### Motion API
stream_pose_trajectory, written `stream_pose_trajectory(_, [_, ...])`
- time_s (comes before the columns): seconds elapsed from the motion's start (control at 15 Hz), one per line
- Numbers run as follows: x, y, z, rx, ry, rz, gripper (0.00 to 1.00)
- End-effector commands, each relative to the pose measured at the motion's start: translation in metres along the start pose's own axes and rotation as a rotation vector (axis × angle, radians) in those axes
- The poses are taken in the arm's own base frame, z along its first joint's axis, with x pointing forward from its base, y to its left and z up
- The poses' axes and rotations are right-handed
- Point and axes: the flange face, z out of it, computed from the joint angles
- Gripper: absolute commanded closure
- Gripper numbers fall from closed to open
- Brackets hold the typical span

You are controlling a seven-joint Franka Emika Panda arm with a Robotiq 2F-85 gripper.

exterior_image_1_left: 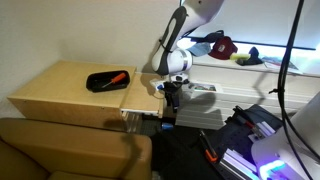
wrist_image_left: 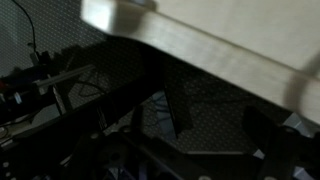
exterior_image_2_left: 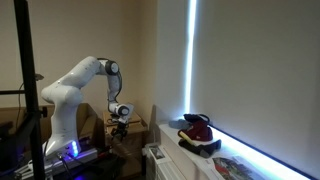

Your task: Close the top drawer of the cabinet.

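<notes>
In an exterior view the cabinet [exterior_image_1_left: 60, 88] is a low box of light tan plywood with a broad flat top. Its top drawer [exterior_image_1_left: 143, 92] sticks out of the cabinet's right end. My gripper [exterior_image_1_left: 171, 102] hangs just beyond the drawer's outer end, pointing down, close to its front. In the wrist view a pale plywood edge [wrist_image_left: 210, 45] crosses the top of the picture. My two dark fingers [wrist_image_left: 222, 125] stand apart below it with nothing between them. In the other exterior view my gripper [exterior_image_2_left: 120, 123] is small and dim, and the drawer cannot be made out there.
A black tray [exterior_image_1_left: 106, 80] with an orange object lies on the cabinet top. A brown padded seat [exterior_image_1_left: 70, 150] stands in front of the cabinet. Dark equipment and cables [exterior_image_1_left: 235, 140] crowd the floor by the robot base. A red object [exterior_image_2_left: 196, 126] sits on a lit ledge.
</notes>
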Motion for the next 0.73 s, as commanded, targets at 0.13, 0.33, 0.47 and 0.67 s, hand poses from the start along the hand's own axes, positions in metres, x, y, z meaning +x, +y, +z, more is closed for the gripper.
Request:
stream_pose_trajectory(0.13, [-0.061,0.029,-0.025,-0.069,0.108,-0.268,0.00])
stream_pose_trajectory(0.33, [-0.009,0.033,-0.024,-0.174,0.259,-0.171,0.00])
stream_pose_trajectory(0.47, [0.043,0.040,-0.018,-0.252,0.273,-0.113,0.00])
stream_pose_trajectory(0.67, [0.052,0.033,-0.013,-0.271,0.267,-0.102,0.00])
